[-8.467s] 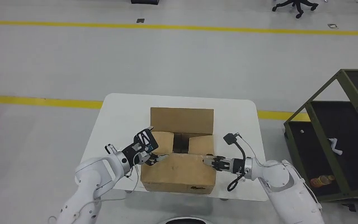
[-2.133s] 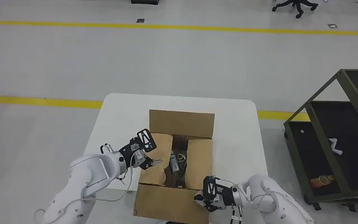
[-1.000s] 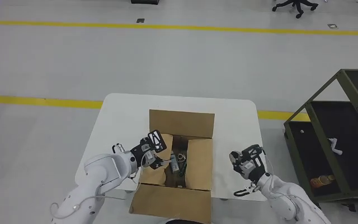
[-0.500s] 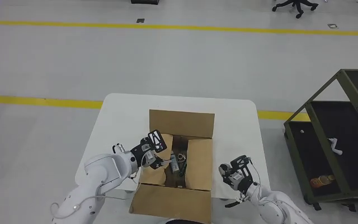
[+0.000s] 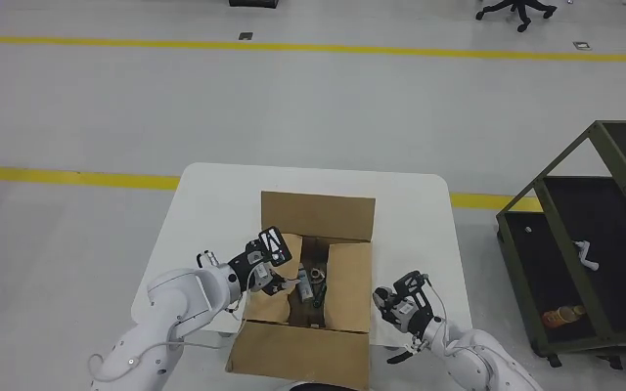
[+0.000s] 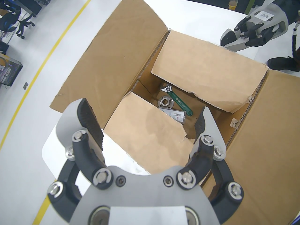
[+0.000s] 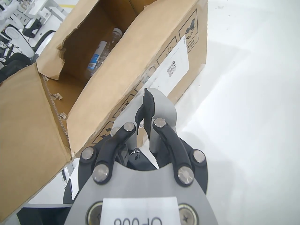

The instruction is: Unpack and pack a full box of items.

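Observation:
The cardboard box [image 5: 318, 210] stands mid-table with its outer flaps spread and its two inner flaps half raised. Inside lie a green wrench [image 6: 178, 102], a metal flange [image 6: 165, 102] and a clear plastic bottle [image 7: 103, 50]. My left gripper [image 6: 145, 122] is open and hovers over the left inner flap [image 6: 150, 136], its fingers [image 6: 90, 118] on either side of that flap's corner; the top view has it [image 5: 276, 276] at the box's left edge. My right gripper [image 7: 147, 100] is shut with nothing in it, close beside the box's right wall [image 7: 164, 47] near the white label [image 7: 174, 67], low over the table [image 5: 384, 301].
The white table [image 5: 215, 205] has bare room to the left, right and behind the box. A green cart [image 5: 577, 244] stands off the table's right side with a bottle [image 5: 562, 315] in it. The front flap hangs over the table's near edge.
The box's front outer flap came open over the earlier frames. In the last second my right gripper has edged a little closer to the box's right wall. The left gripper has stayed put.

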`<state>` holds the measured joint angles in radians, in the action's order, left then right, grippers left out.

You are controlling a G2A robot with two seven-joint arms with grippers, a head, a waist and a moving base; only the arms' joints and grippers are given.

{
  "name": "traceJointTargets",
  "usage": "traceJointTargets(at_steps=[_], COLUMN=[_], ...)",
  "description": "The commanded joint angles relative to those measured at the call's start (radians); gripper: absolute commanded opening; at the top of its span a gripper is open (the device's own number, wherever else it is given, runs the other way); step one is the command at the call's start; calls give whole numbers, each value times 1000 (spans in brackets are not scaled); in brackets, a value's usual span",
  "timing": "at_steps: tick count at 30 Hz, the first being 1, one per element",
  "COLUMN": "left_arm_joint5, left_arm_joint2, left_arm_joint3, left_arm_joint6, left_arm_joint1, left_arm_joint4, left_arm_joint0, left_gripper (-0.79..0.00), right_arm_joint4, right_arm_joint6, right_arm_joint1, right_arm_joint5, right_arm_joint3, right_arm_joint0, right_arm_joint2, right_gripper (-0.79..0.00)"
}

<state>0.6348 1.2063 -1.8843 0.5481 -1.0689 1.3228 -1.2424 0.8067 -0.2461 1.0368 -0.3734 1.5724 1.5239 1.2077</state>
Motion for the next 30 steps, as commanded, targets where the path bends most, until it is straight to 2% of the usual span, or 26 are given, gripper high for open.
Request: traceJointTargets(at_steps=[1, 6, 11, 20, 30], left_arm_joint5=[0, -28, -84, -185, -184], left_arm_joint2=[0, -20, -62, -214, -220], left_arm_joint3=[0, -2, 16, 57, 56], left_arm_joint6=[0, -18, 5, 118, 119], left_arm_joint1=[0, -3, -13, -43, -44], left_arm_joint4=[0, 12, 17, 114, 111], left_arm_joint0=[0, -6, 20, 81, 82], left_gripper=[0, 0, 0, 0, 0], right_arm_joint4=[-1, -8, -10, -4, -16], right_arm_joint6=[-1, -4, -9, -4, 1], right_arm_joint1=[-1, -4, -4, -3, -2], right_arm_joint5=[-2, -15, -25, -25, -41], right_arm_joint3=[2, 13, 12, 8, 0], right_arm_joint0=[3, 14, 17, 23, 27], right_arm_joint2=[7, 32, 38, 46, 58], right_gripper=[-785, -785, -785, -785, -785])
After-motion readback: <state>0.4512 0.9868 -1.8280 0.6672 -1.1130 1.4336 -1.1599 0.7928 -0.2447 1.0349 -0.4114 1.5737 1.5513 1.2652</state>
